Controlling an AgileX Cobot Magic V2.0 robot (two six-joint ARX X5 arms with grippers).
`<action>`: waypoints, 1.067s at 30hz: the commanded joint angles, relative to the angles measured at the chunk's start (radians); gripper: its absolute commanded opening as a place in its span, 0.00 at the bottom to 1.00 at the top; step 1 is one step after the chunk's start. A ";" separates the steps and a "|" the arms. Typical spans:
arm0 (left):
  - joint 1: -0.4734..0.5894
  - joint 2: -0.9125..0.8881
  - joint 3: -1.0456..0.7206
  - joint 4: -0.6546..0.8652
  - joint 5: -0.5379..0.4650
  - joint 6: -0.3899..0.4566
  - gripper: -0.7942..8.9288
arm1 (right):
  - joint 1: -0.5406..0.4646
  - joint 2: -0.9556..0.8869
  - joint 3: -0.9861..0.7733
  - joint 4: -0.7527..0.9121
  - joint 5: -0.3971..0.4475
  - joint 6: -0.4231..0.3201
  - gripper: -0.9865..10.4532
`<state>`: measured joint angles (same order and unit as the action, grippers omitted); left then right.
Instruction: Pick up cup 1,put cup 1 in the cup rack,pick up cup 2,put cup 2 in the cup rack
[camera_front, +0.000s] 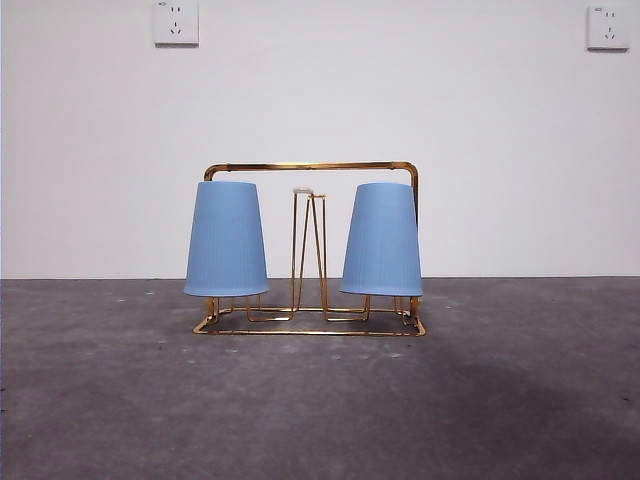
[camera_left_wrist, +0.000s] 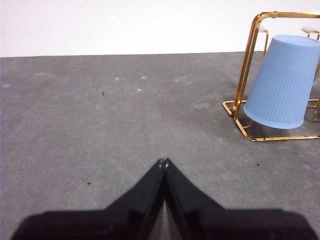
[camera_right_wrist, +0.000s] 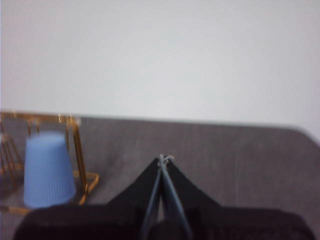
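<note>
The gold wire cup rack (camera_front: 310, 167) stands at the middle of the table. Two blue ribbed cups hang upside down on its prongs: one on the left side (camera_front: 226, 240) and one on the right side (camera_front: 382, 240). In the left wrist view the left cup (camera_left_wrist: 285, 82) sits tilted on the rack (camera_left_wrist: 250, 55). In the right wrist view the right cup (camera_right_wrist: 48, 170) shows on the rack (camera_right_wrist: 80, 150). My left gripper (camera_left_wrist: 163, 162) is shut and empty, low over bare table. My right gripper (camera_right_wrist: 162, 159) is shut and empty, away from the rack. Neither gripper shows in the front view.
The dark grey table (camera_front: 320, 400) lies in front of a white wall with two sockets (camera_front: 176, 22) (camera_front: 608, 27). A narrow middle prong (camera_front: 309, 250) of the rack stands bare between the cups.
</note>
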<state>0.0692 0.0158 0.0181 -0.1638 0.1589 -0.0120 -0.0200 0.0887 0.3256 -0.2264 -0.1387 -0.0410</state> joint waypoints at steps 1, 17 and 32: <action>0.003 0.000 -0.010 0.004 -0.002 -0.005 0.08 | -0.002 -0.058 -0.112 0.043 0.006 0.044 0.09; 0.003 0.007 -0.009 0.004 -0.002 -0.005 0.08 | -0.001 -0.081 -0.311 0.054 0.023 0.093 0.09; 0.003 0.016 -0.009 0.004 -0.002 -0.005 0.08 | -0.001 -0.080 -0.311 0.053 0.024 0.093 0.09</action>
<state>0.0692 0.0307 0.0181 -0.1635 0.1589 -0.0120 -0.0200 0.0101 0.0254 -0.1810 -0.1162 0.0414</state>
